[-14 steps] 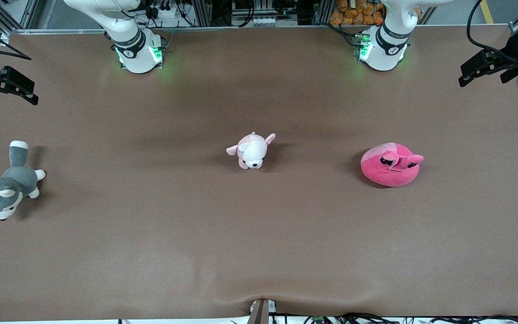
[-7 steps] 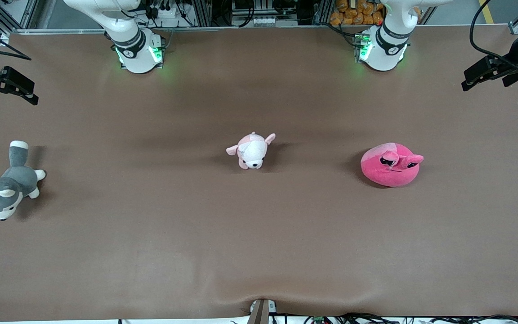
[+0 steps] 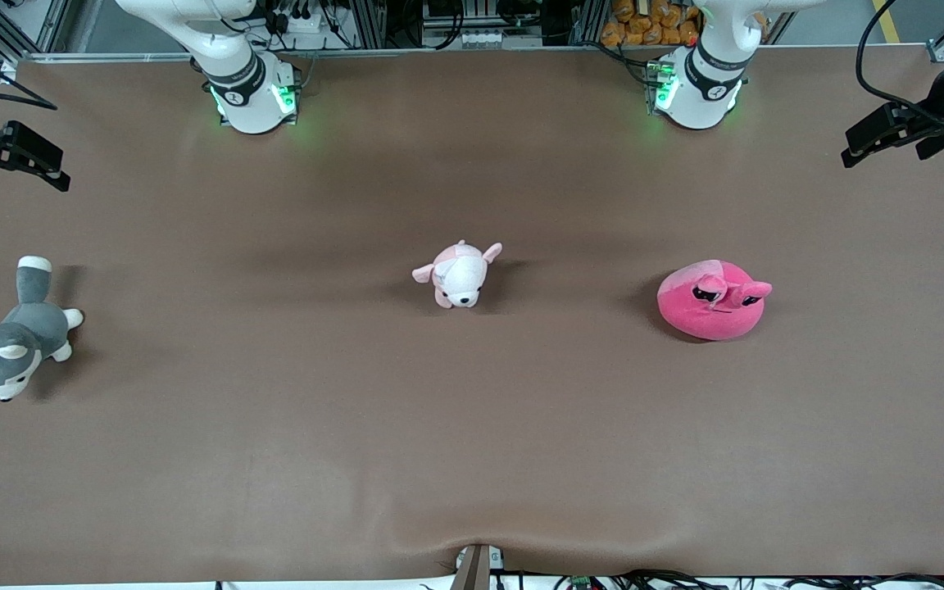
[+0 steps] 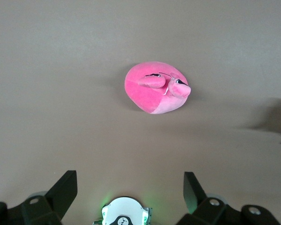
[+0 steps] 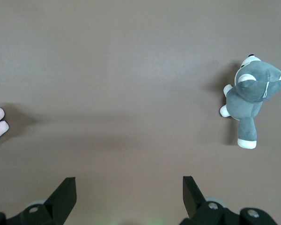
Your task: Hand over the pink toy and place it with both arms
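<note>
A wide brown matte table [image 3: 472, 426] fills nearly the whole front view, its covering faintly rippled near the edge closest to the camera. At the middle of that edge sits a small grey metal bracket [image 3: 476, 565], with dark tangled cables [image 3: 685, 580] running along the edge toward the left arm's end. Past the edge where the bases stand run silver aluminium frame rails [image 3: 406, 24] and a heap of orange packets [image 3: 648, 23]. Soft overhead light leaves blurred shadows on the brown surface.
</note>
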